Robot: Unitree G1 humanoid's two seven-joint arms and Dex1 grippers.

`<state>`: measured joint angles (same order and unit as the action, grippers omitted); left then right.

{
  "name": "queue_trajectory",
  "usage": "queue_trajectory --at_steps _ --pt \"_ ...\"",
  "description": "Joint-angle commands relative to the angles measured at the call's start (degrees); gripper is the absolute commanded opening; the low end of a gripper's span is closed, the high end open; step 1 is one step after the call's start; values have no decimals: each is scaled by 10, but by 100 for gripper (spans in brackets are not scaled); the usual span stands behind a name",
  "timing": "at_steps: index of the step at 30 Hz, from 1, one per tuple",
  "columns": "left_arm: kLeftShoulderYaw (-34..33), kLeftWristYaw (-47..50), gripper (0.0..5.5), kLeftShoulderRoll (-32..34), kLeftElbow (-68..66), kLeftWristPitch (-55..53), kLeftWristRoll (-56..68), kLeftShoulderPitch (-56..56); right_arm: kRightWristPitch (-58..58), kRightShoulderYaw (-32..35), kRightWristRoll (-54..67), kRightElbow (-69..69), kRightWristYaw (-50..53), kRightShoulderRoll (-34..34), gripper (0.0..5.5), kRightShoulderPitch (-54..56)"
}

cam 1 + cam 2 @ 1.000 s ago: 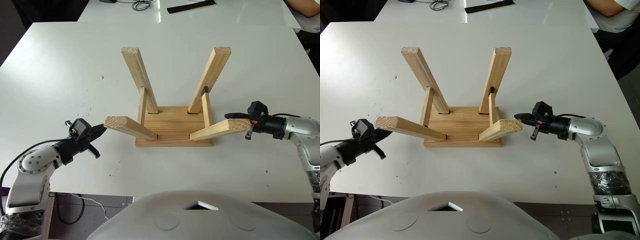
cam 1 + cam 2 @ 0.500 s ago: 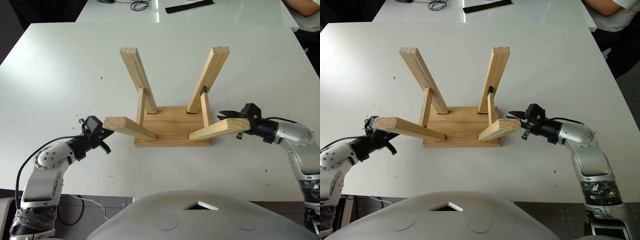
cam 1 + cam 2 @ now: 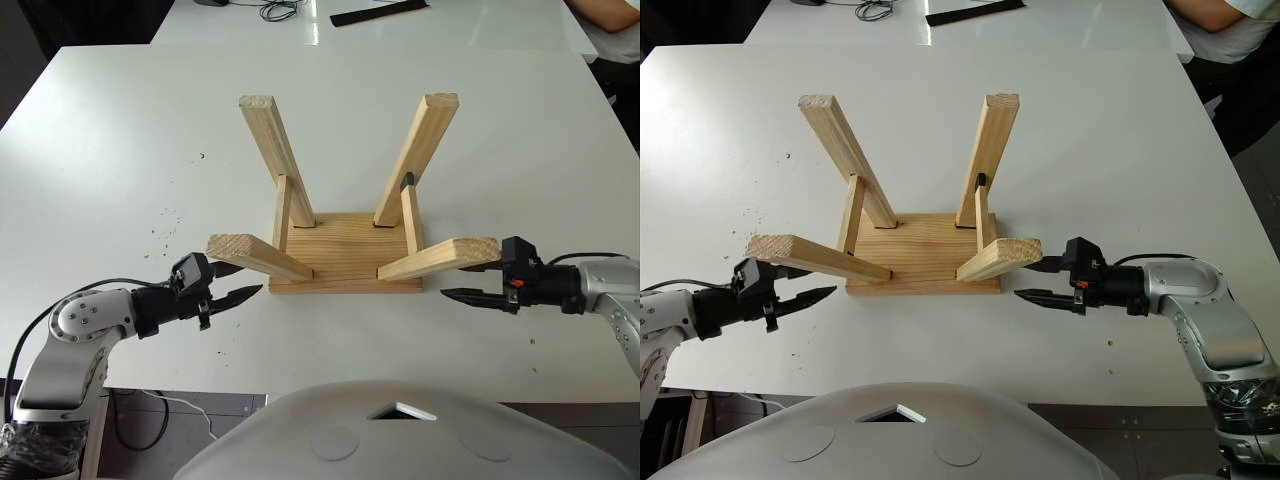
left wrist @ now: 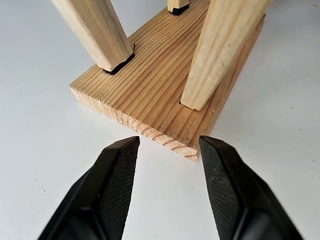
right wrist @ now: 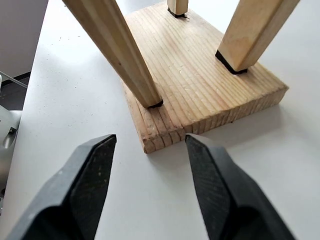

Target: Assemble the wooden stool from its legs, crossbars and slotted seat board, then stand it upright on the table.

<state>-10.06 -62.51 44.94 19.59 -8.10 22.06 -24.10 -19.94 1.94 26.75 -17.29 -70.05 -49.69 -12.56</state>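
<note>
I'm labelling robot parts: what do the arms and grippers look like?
The left arm and right arm have rounded silver-grey shells, each trailed by a thin black cable. The left gripper and right gripper are black, with two wedge-shaped fingers tapering to blunt tips; the right one carries a small orange mark.

Left arm (image 3: 88, 328) is sitting low on the robot's left, elbow bent, forearm pointing inward. Left gripper (image 3: 246, 279) is holding its black fingers (image 4: 116, 167) spread wide, gripping nothing. Right arm (image 3: 612, 292) is reaching in from the right, forearm near level. Right gripper (image 3: 1031, 281) is gaping too, one finger above the other. The two grippers are pointing toward each other, well apart.
</note>
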Motion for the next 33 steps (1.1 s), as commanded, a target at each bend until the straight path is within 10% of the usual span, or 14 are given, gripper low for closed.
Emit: queue_trajectory --at_steps 1,25,33 --pt "23 -23 222 17 22 27 -18 -5 4 -16 -5 -6 4 7 256 28" --pt "119 -14 222 -26 -47 49 -27 132 17 -125 -30 62 5 92 256 129" --pt "133 -21 222 -46 -56 35 -4 159 23 -138 -28 76 -10 97 152 132"
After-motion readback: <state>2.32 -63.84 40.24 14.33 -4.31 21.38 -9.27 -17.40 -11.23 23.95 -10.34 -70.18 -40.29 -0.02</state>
